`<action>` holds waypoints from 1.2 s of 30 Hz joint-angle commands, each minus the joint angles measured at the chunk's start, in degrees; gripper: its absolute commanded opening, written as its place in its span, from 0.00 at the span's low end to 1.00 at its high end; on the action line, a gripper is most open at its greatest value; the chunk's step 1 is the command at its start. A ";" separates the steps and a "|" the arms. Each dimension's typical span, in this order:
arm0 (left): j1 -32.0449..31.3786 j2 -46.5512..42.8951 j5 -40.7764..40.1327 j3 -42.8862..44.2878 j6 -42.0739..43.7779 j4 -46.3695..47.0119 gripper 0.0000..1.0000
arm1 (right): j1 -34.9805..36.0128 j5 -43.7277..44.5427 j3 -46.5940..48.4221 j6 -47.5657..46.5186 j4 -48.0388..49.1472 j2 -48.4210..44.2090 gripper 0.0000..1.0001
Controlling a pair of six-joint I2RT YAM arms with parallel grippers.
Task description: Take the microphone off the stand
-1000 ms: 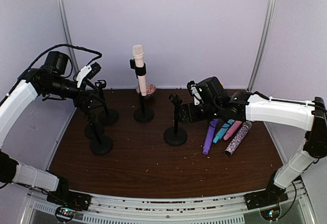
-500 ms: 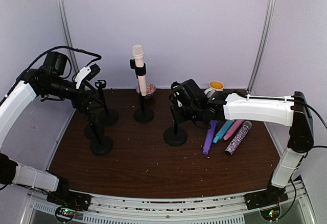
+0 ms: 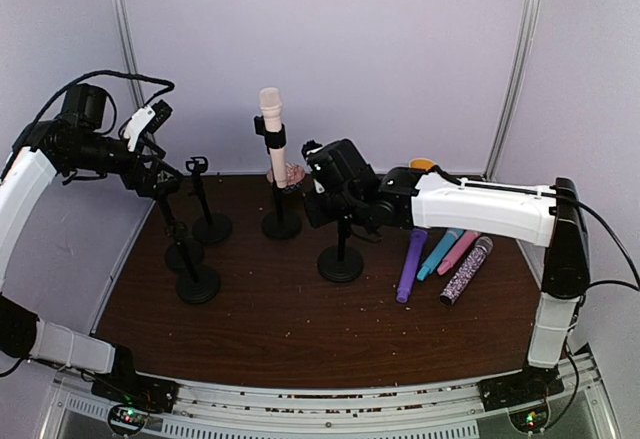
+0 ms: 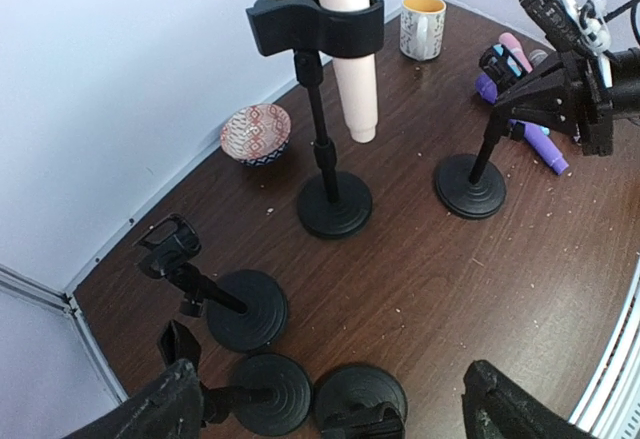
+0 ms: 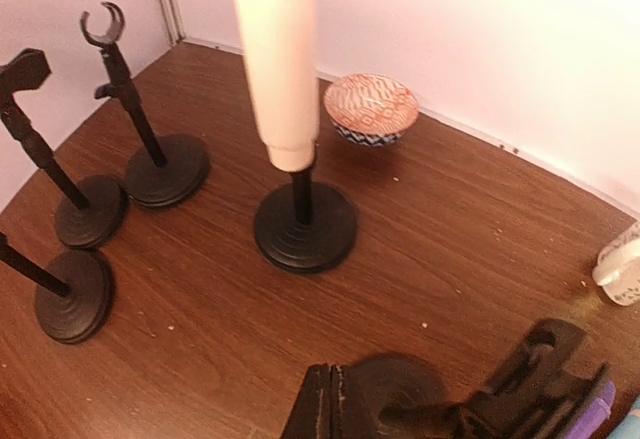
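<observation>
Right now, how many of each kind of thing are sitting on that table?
Microphone stands: 5
Microphones: 5, a cream one clipped in a stand, and purple, blue, pink and glittery ones lying flat
Bowl: 1
Mug: 1
Total: 12

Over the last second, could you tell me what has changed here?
The right claw swung left from near the loose microphones toward the cream microphone and shut, empty. The left claw shifted slightly left, still open. The cream microphone stayed clipped in its stand.
</observation>
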 commanded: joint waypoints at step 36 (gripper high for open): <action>0.93 -1.13 4.72 -2.82 0.14 0.63 0.93 | 0.63 12.02 -8.48 2.91 -3.53 -6.07 0.79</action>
